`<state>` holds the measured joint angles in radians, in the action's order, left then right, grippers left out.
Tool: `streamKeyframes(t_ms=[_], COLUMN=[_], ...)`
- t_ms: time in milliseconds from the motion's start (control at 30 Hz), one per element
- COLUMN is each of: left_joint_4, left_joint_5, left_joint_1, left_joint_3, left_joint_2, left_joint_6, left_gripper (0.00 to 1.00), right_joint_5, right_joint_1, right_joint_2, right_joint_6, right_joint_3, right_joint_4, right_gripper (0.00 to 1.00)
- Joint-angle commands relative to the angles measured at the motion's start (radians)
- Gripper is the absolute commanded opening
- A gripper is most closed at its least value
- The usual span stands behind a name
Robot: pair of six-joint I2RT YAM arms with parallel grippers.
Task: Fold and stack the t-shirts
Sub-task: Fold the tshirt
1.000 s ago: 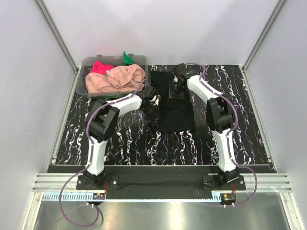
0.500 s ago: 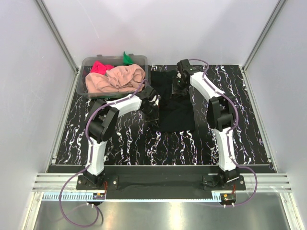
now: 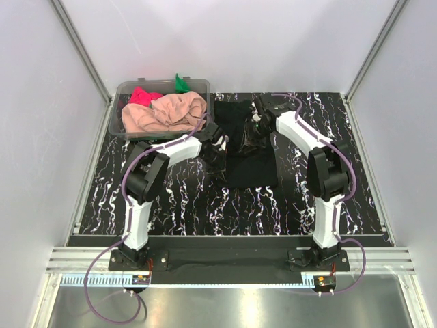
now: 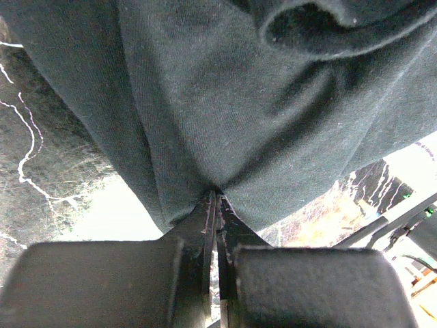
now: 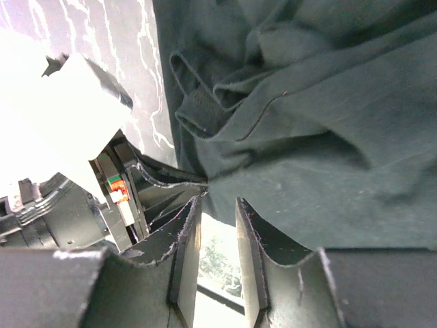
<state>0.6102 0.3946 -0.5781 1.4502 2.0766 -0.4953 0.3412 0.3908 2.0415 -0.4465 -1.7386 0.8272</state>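
Note:
The large black t-shirt (image 3: 251,160) lies partly folded on the marbled table. My left gripper (image 3: 217,152) is shut on its left edge; in the left wrist view the jaws (image 4: 217,197) pinch a fold of the black cloth (image 4: 225,102). My right gripper (image 3: 257,132) hovers over the shirt's far part. In the right wrist view its jaws (image 5: 217,203) stand a little apart with nothing between them, right at the edge of the rumpled black cloth (image 5: 321,130). The peach-pink t-shirt (image 3: 165,113), the pink-red t-shirt (image 3: 142,96) and the green t-shirt (image 3: 181,83) lie in the tub.
The clear plastic tub (image 3: 121,130) stands at the back left of the table, close to my left arm. White walls with metal rails close in both sides and the back. My left gripper's body (image 5: 75,137) shows close by in the right wrist view.
My right arm has swung its elbow out to the right, and its gripper has shifted slightly right and nearer over the shirt. My left gripper has held still on the cloth.

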Motion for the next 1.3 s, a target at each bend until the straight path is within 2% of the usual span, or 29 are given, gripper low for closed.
streamKeyframes(t_ms=[0,433,633,1067,1267], left_joint_4=[0.007,0.008,0.010,0.007,0.005], left_joint_5=[-0.065,-0.071,-0.069,-0.072,-0.068], left_joint_1=[-0.011,-0.009,-0.011,-0.009,-0.012], left_joint_3=[-0.010,-0.001,-0.001,-0.059,-0.054], left_joint_2=[-0.004,-0.010,-0.027,-0.067,-0.055], left_joint_6=[0.009,0.001,-0.002,0.006,0.008], left_gripper=[0.00,0.00,0.00,0.00,0.00], right_joint_5=[0.059,0.056,-0.013,-0.111,-0.122], right_joint_1=[0.014,0.039,0.039,0.039,0.037], right_joint_2=[0.000,0.124,0.184,0.359,0.428], right_joint_6=[-0.032,-0.035,-0.034,0.026,0.063], right_joint_3=[0.017,0.036,-0.010,-0.425,-0.521], right_joint_4=[-0.051,-0.114,-0.105,0.065,0.092], right_gripper=[0.33,0.32,0.27,0.26,0.26])
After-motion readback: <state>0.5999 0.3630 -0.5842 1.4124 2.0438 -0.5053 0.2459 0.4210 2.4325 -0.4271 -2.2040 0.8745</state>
